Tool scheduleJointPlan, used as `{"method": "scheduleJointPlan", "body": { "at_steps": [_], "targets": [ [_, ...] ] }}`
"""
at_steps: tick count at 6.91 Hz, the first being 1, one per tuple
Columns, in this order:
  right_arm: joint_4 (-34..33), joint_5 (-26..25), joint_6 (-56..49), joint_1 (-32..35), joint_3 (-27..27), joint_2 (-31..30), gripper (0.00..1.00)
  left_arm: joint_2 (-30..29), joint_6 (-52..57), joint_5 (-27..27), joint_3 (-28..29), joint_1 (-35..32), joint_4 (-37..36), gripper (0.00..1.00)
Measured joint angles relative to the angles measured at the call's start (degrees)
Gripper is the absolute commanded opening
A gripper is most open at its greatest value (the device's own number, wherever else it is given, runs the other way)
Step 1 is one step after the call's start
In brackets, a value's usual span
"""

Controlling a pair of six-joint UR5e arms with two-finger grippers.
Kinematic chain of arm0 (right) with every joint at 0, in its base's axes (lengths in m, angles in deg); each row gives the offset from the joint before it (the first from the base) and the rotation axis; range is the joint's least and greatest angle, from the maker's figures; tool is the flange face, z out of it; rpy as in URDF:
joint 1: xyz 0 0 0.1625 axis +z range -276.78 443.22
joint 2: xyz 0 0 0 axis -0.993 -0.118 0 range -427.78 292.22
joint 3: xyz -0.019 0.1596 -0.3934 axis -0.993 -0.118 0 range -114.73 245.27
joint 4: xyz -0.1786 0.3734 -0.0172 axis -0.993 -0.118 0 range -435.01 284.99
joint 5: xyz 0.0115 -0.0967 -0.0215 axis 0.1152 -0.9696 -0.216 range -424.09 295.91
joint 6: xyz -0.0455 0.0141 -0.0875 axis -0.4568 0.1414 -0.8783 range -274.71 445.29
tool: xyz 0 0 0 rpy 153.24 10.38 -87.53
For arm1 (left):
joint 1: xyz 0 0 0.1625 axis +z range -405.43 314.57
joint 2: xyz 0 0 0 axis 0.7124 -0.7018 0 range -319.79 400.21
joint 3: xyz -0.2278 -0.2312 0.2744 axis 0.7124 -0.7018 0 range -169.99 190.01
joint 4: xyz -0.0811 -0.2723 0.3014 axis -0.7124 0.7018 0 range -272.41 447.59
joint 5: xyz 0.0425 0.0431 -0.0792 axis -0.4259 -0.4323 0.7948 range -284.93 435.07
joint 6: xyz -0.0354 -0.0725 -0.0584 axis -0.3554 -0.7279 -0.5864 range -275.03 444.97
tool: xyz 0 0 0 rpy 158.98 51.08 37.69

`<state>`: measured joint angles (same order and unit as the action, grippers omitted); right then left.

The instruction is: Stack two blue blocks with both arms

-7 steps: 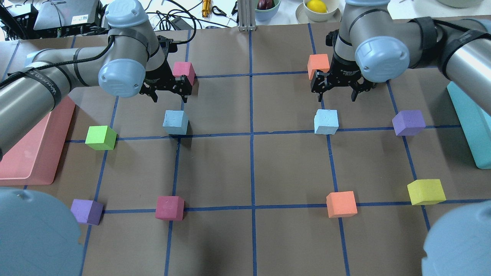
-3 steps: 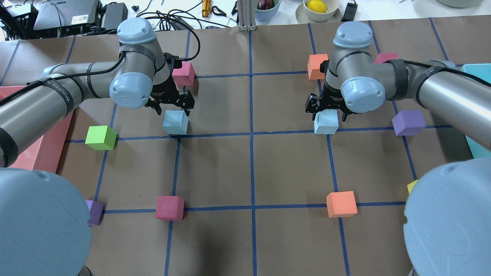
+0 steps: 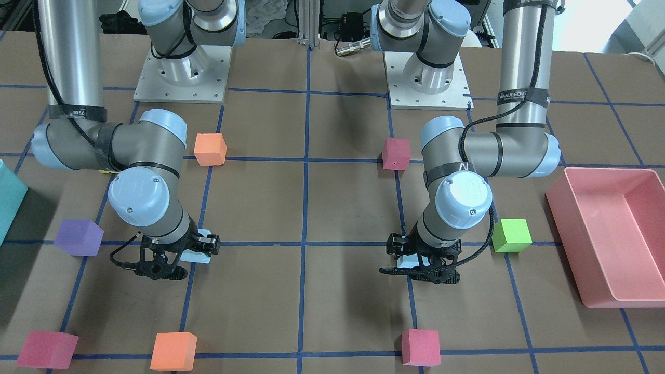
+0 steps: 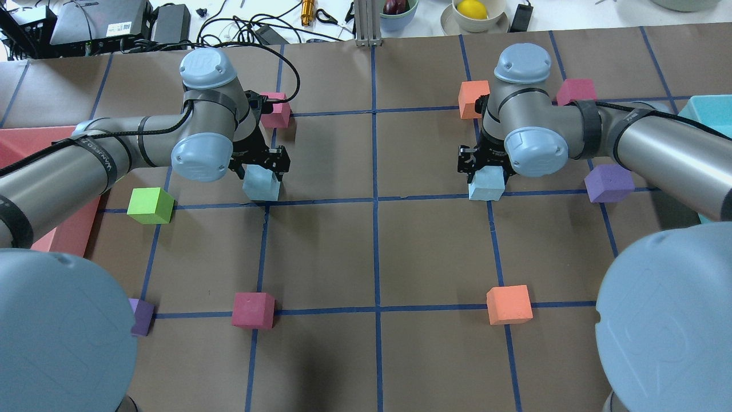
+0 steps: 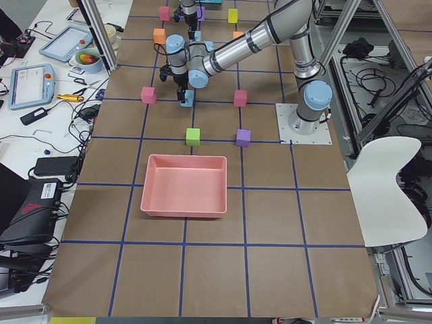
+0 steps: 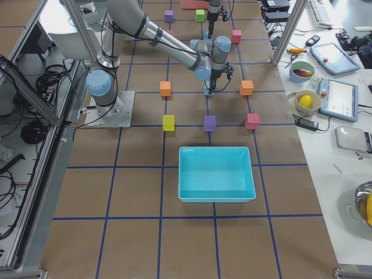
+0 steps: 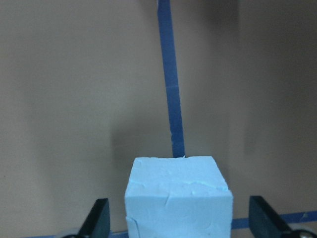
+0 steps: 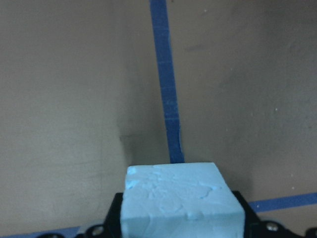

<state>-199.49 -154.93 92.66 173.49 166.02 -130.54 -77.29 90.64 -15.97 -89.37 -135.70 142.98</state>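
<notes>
Two pale blue blocks rest on the brown table. The left blue block (image 4: 261, 186) sits between the fingers of my left gripper (image 4: 260, 169). In the left wrist view the block (image 7: 178, 198) has a clear gap to each fingertip (image 7: 99, 218), so this gripper is open. The right blue block (image 4: 486, 186) sits under my right gripper (image 4: 485, 163). In the right wrist view the black fingers (image 8: 117, 210) are still open around the block (image 8: 181, 198), which stands on the table.
A green cube (image 4: 150, 206) is left of the left block and a purple cube (image 4: 609, 183) right of the right block. Pink (image 4: 275, 111) and orange (image 4: 473, 98) cubes lie just behind the grippers. A pink tray (image 3: 571, 249) and a teal bin (image 4: 709, 109) flank the table.
Both grippers have come down from above and behind the blue blocks to table level around them. The right gripper's fingers are now closing on its block.
</notes>
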Motion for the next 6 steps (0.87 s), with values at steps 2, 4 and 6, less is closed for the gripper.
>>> {"method": "scheduleJointPlan", "body": {
  "at_steps": [2,4,6],
  "targets": [
    [-1.0,2.0,0.0,0.1,-1.4,-0.4,0.16,0.6,-0.5,1.1,-0.3,0.0,0.4,0.16],
    [-0.6,2.5,0.8,2.4,-2.6,-1.4,0.16,1.3,-0.7,1.5,-0.1,0.0,0.9,0.16],
    [-0.5,2.8,7.4,9.4,-2.8,-2.0,0.16,3.3,-0.8,2.6,0.6,-0.3,3.7,0.16]
  ]
}}
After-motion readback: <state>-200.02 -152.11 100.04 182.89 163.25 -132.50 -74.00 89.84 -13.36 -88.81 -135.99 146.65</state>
